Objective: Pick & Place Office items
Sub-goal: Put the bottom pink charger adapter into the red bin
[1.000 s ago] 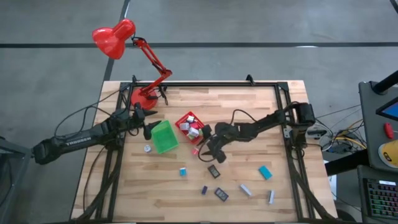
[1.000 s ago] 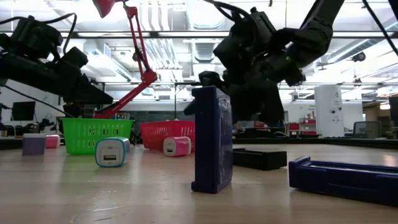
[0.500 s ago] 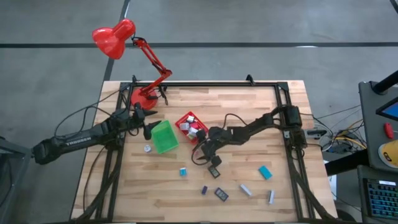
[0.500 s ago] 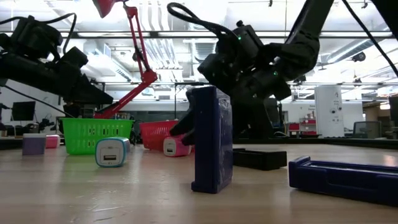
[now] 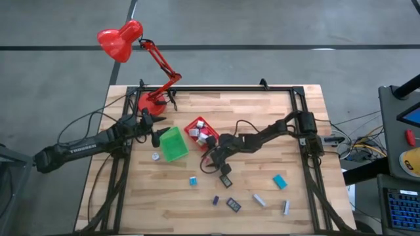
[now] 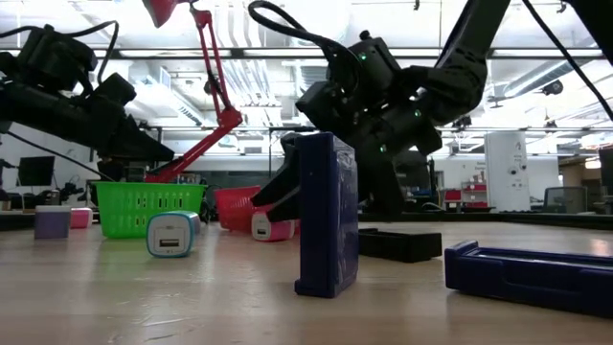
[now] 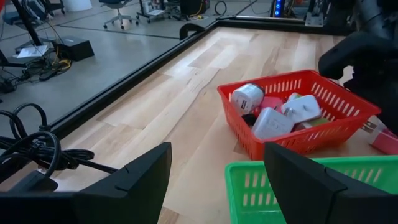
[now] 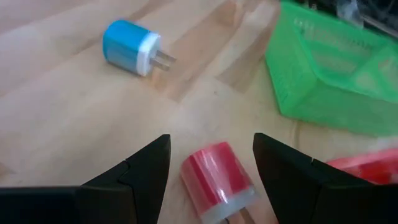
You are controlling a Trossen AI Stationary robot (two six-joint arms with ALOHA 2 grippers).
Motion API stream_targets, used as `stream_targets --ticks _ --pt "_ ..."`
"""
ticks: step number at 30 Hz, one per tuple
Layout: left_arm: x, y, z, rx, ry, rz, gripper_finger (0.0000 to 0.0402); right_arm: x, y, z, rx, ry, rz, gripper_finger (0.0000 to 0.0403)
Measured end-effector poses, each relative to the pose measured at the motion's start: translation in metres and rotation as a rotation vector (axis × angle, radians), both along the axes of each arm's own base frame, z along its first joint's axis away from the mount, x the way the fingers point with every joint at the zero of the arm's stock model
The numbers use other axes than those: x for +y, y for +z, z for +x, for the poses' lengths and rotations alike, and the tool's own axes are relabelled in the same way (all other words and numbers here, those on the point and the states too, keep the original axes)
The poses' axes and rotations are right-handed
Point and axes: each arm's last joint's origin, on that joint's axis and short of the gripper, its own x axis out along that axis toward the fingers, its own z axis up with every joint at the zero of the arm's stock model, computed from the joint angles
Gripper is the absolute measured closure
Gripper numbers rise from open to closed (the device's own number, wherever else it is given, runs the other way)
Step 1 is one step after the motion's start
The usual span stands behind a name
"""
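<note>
Office items scattered over the wooden surface (image 5: pixel 262 118), several already heaped in the red bin (image 5: pixel 201 132) near the middle. Red-and-white charger plug (image 8: pixel 219 179) lying on the wood just in front of the red bin, framed between the two fingers of the right pincer (image 8: pixel 211 171) in the right wrist view; fingers spread to either side of it, not closed on it, contact not clear. Same pincer (image 5: pixel 211 159) seen from above lowered just near of the red bin. Blue-and-white plug (image 8: pixel 133 51) lying on its side a little farther off, prongs pointing toward the green bin (image 8: pixel 336 74); from above, this blue plug (image 5: pixel 193 180) sits near-left of the right pincer.

Green bin (image 5: pixel 173 143) just left of the red one, tilted. Small pale piece (image 5: pixel 155 156) beside its left edge. Nearer on the surface: two black rectangular pieces (image 5: pixel 226 181), a small blue block (image 5: pixel 215 200), a teal block (image 5: pixel 280 181) to the right, and two grey-white sticks (image 5: pixel 259 199) near it.

Left pincer (image 5: pixel 156 126) hanging open and empty at the far-left corner of the green bin, beside the red desk lamp (image 5: pixel 121 39) base. Inside the red bin (image 7: pixel 311 140) in the left wrist view: white charger blocks (image 7: pixel 272 122) and a red piece among them.
</note>
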Motion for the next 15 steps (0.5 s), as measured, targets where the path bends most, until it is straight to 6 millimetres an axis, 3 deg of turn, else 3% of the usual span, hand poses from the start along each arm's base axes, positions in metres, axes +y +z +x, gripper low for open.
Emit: stream_targets --ticks 15 --pt "0.0 0.0 0.0 0.0 0.0 0.0 0.0145 -0.0024 -0.0072 -0.0017 0.052 -0.059 0.004 0.0177"
